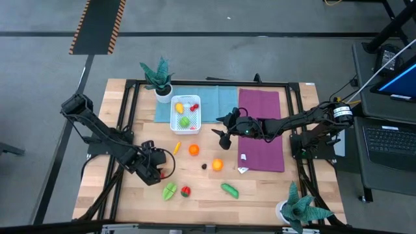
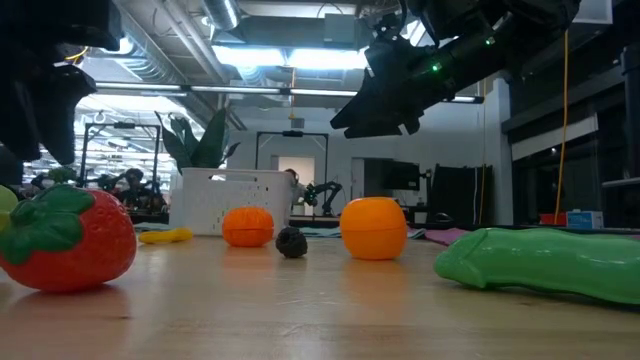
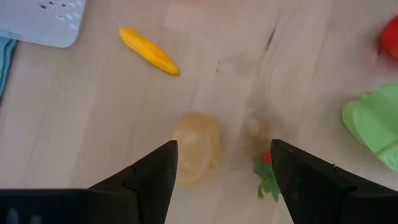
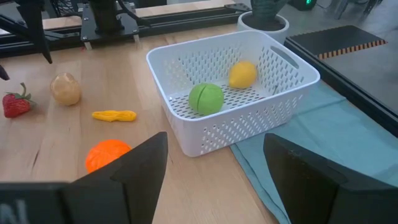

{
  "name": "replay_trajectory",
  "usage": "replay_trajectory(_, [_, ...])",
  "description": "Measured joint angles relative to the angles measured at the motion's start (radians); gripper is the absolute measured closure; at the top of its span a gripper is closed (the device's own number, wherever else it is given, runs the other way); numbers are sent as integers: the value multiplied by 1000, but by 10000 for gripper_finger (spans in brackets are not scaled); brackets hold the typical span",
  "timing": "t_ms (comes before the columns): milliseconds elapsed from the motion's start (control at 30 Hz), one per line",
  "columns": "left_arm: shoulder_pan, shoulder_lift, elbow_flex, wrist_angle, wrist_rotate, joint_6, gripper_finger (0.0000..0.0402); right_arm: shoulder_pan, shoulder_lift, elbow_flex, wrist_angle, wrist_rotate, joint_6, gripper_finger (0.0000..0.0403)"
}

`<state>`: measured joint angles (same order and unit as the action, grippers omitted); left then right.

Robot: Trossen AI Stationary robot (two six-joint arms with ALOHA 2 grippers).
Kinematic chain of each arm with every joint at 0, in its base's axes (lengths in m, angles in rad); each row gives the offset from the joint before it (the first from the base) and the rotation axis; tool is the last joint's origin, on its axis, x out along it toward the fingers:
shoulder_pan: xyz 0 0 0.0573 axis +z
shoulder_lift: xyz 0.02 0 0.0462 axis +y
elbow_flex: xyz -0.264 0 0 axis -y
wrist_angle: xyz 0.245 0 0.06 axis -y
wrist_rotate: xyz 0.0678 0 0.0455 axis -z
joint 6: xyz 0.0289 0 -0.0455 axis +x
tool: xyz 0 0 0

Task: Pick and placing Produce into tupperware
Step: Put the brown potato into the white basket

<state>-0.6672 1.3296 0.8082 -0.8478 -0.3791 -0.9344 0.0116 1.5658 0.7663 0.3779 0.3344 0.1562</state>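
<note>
The white perforated tupperware (image 1: 186, 114) sits on a teal cloth and holds a yellow piece (image 4: 242, 73), a green piece (image 4: 206, 98) and a red one. My left gripper (image 1: 162, 170) is open above a tan piece (image 3: 198, 146), which lies on the wood under the gap, close to one finger, with a strawberry (image 3: 266, 174) by the other. My right gripper (image 1: 221, 129) is open and empty, hovering beside the tupperware (image 4: 230, 93). Loose on the table lie a yellow piece (image 1: 177, 147), two orange fruits (image 1: 194, 149) (image 1: 217, 165), a dark piece (image 1: 204, 165) and a green cucumber (image 1: 229, 190).
A green leafy piece (image 1: 169, 191) and a red piece (image 1: 186, 191) lie near the table's front edge. A purple cloth (image 1: 261, 130) lies under the right arm. Potted plants stand at the far left (image 1: 159, 78) and near right (image 1: 299, 207).
</note>
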Motion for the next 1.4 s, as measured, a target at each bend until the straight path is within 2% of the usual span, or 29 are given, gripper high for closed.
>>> replay_trajectory(400, [58,43,-6,-3,0,0,154,0,0,0,-4,0,0,136])
replay_trajectory(733, [99,157,-36,0,101,1,154,0,0,0,-9,0,0,136])
replay_trajectory(900, [110,207,-37,3,108,3,154,0,0,0,-8,0,0,136])
replay_trajectory(1400, [131,254,-35,42,110,114,154,0,0,0,-8,0,0,136])
